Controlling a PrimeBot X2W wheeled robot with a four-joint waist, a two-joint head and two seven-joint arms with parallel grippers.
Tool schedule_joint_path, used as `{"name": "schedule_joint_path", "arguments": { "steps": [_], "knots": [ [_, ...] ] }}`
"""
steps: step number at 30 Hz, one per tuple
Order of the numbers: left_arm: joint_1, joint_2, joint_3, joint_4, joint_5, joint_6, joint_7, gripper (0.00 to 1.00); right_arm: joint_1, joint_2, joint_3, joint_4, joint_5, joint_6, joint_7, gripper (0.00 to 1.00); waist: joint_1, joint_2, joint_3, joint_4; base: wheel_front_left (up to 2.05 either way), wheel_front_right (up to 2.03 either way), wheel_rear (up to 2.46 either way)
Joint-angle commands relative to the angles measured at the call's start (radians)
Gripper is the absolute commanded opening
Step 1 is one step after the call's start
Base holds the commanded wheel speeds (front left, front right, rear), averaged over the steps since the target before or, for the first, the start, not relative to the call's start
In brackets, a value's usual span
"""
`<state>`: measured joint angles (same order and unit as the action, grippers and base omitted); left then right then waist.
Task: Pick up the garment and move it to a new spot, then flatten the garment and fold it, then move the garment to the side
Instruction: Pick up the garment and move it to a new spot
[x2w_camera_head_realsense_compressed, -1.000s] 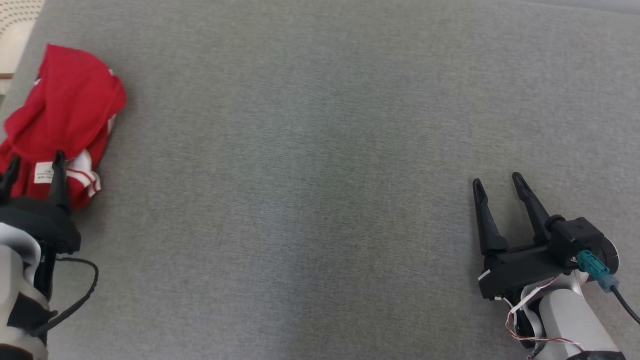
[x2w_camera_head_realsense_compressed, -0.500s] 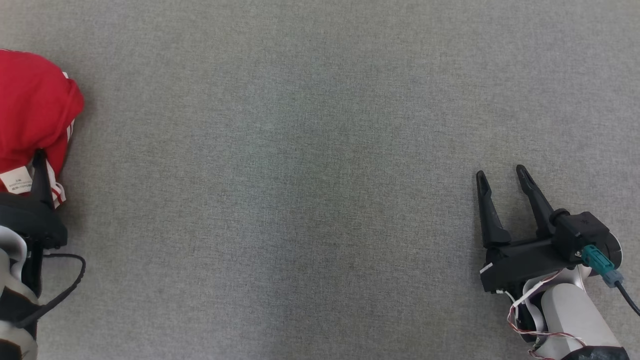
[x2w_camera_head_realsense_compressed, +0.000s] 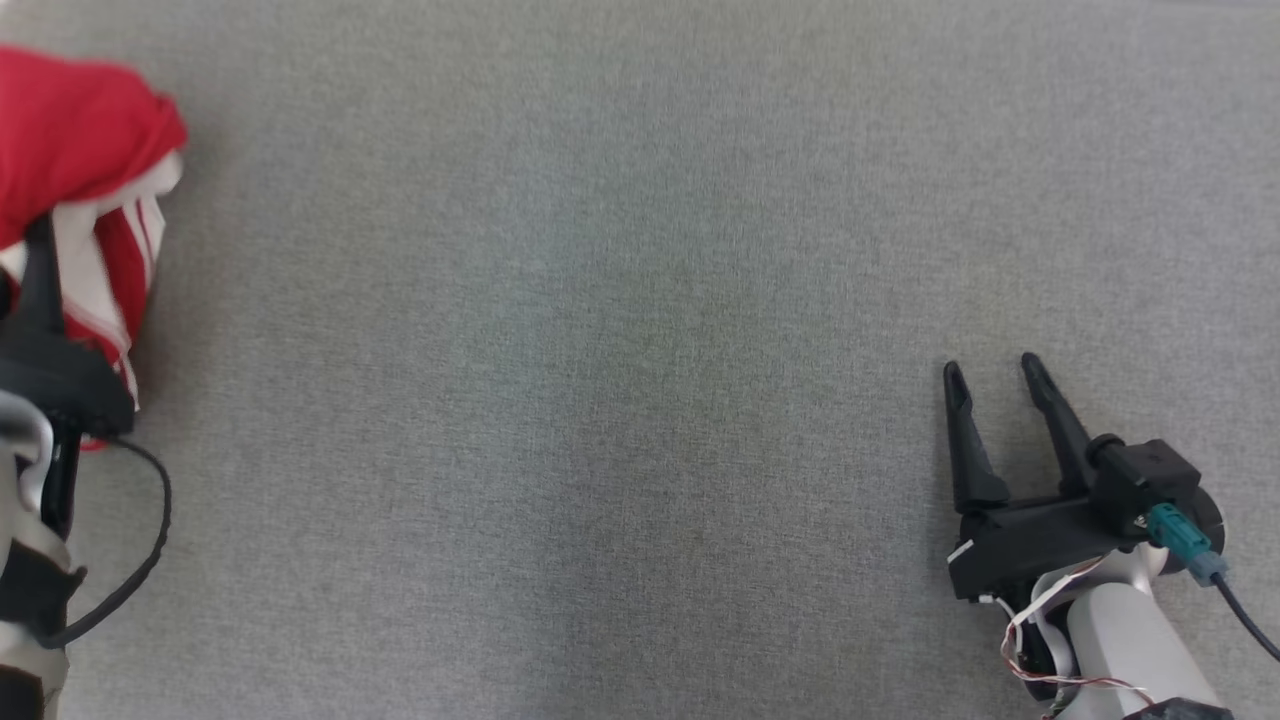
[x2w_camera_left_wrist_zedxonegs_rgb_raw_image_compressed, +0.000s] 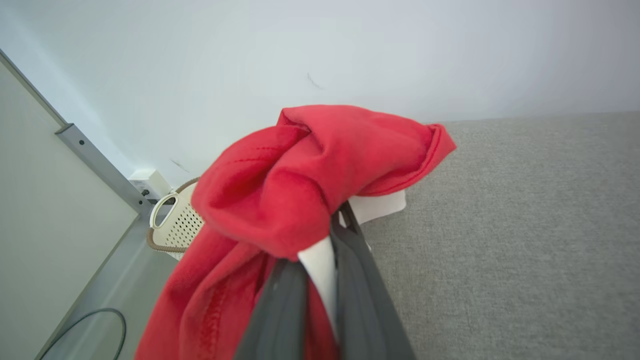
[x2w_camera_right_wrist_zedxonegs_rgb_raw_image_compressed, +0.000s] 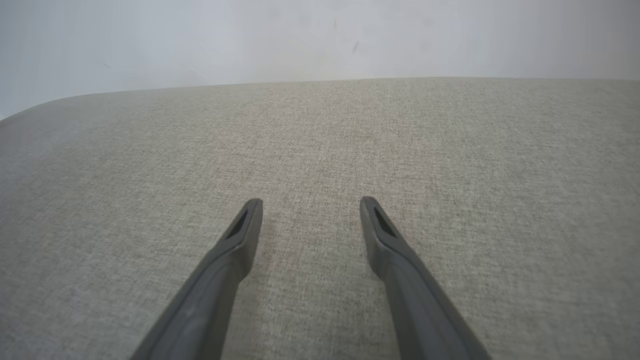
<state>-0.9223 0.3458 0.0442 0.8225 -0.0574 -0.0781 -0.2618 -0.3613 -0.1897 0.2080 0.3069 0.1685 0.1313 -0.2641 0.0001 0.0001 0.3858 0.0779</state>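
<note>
The garment (x2w_camera_head_realsense_compressed: 80, 160) is red with white stripes and sits bunched at the far left edge of the grey surface (x2w_camera_head_realsense_compressed: 620, 330). In the left wrist view the same garment (x2w_camera_left_wrist_zedxonegs_rgb_raw_image_compressed: 300, 170) hangs in a lifted bundle over my left gripper (x2w_camera_left_wrist_zedxonegs_rgb_raw_image_compressed: 325, 240), whose two dark fingers are shut on a white part of the cloth. In the head view one left finger (x2w_camera_head_realsense_compressed: 42, 280) shows against the stripes. My right gripper (x2w_camera_head_realsense_compressed: 990, 370) rests open at the lower right with nothing between its fingers (x2w_camera_right_wrist_zedxonegs_rgb_raw_image_compressed: 240, 235), hovering just over bare fabric.
A perforated cream basket (x2w_camera_left_wrist_zedxonegs_rgb_raw_image_compressed: 175, 225) stands on the floor beyond the surface's left end, by a metal frame post (x2w_camera_left_wrist_zedxonegs_rgb_raw_image_compressed: 95, 165). A pale wall (x2w_camera_right_wrist_zedxonegs_rgb_raw_image_compressed: 320, 35) runs behind the surface. A black cable (x2w_camera_head_realsense_compressed: 140, 560) loops from my left wrist.
My left gripper has shut on the garment and raised it, so the cloth now bunches higher with white stripes showing. The head view shifted slightly. The right gripper is unmoved.
</note>
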Motion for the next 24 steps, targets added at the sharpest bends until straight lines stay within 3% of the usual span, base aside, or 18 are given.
{"name": "schedule_joint_path", "arguments": {
  "steps": [1, 9, 16, 24],
  "knots": [
    [0.010, 0.006, -0.015, -0.036, 0.014, -0.008, -0.004, 0.00, 0.010, 0.008, 0.003, 0.008, 0.010, -0.001, 0.000, 1.00, -0.0001, -0.0001, -0.029, 0.004, 0.00, 0.00, 0.00],
    [-0.007, -0.022, -0.128, -0.208, 0.013, -0.045, -0.004, 0.00, 0.029, 0.051, 0.012, 0.024, 0.022, -0.001, 0.000, 1.00, -0.0001, -0.0001, -0.096, -0.010, 0.00, 0.00, 0.00],
    [-0.034, -0.074, -0.306, -0.330, -0.029, -0.051, -0.004, 0.00, 0.056, 0.079, 0.003, 0.043, 0.038, -0.001, 0.000, 1.00, -0.0001, -0.0001, -0.152, -0.050, 0.00, 0.00, 0.00],
    [0.013, -0.182, -0.414, -0.388, -0.129, -0.052, -0.004, 0.00, 0.089, 0.101, 0.001, 0.062, 0.035, -0.001, 0.000, 1.00, -0.0001, -0.0001, -0.210, -0.139, 0.00, 0.00, 0.00]
  ]
}}
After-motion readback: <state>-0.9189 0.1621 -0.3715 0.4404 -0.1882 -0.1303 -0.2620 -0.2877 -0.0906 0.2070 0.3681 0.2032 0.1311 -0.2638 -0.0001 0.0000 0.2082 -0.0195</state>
